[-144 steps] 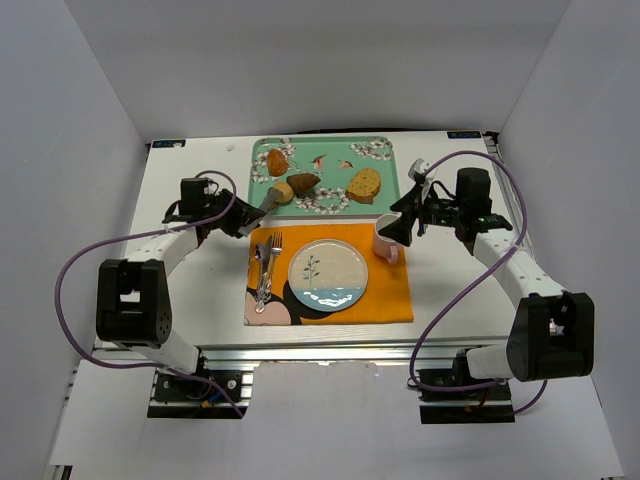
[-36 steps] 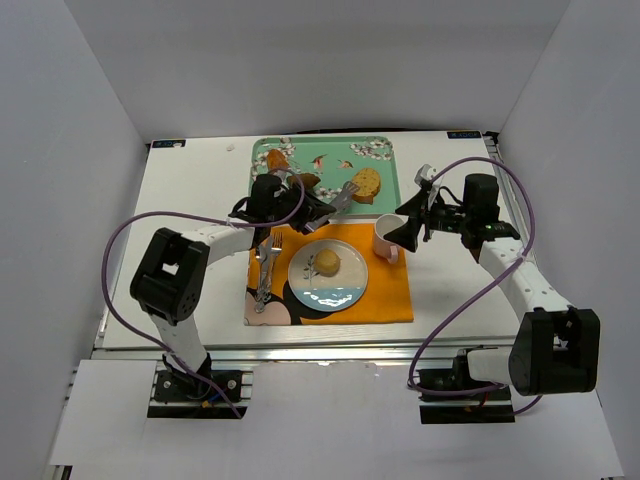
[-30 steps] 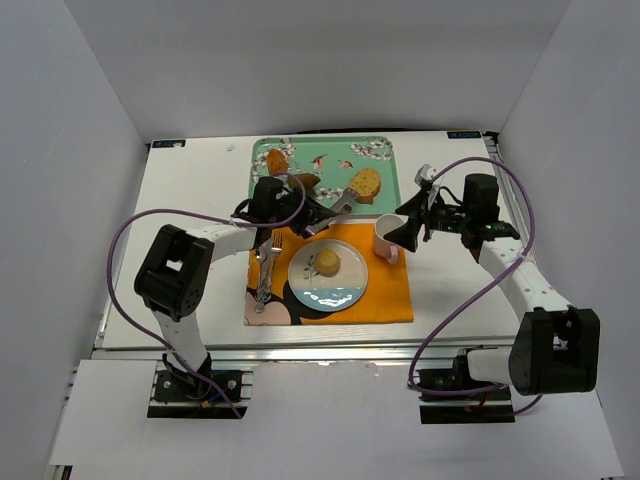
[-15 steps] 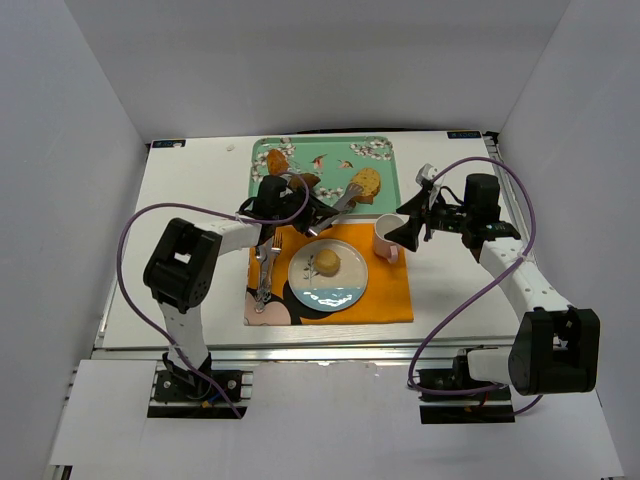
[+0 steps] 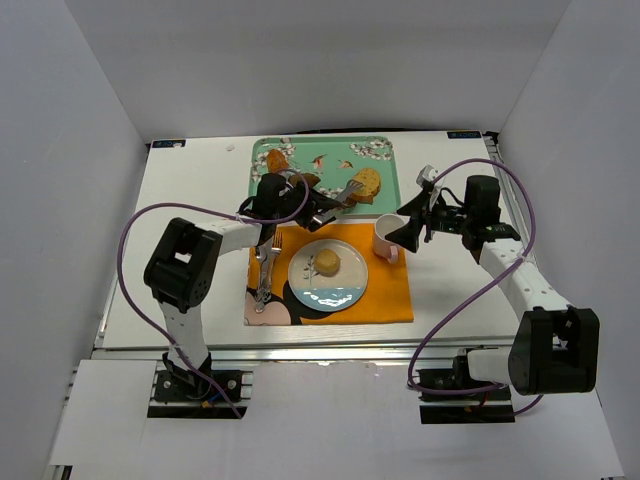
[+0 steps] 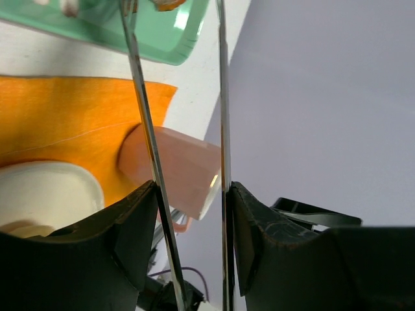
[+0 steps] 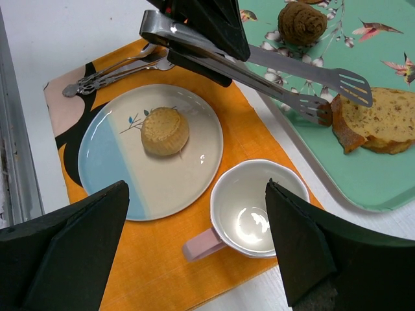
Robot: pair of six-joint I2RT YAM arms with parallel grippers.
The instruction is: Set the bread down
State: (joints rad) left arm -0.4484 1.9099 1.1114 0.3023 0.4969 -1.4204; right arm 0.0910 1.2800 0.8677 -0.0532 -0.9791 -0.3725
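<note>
The roll (image 5: 327,262), which a few seconds ago lies at the tips of the tongs (image 5: 335,200) on the tray (image 5: 390,192), now lies alone in the middle of the plate (image 5: 345,287), so one bread is already placed. The left claw (image 5: 310,212) has already left the plate and carried the tongs back over the tray. Their tips now stand just beside the near end of the slice (image 5: 366,183), and I cannot tell if they touch it. The left claw is closed on the tongs' handles, but it presses them only partly, because the two blades stay apart at the tips and nothing is between them. The right claw (image 5: 406,230) does not move; it is wide and empty, near the cup (image 5: 386,238) on the orange mat (image 5: 385,300). I judge that the slice is the next bread to take, and the grip on it is not yet made
</note>
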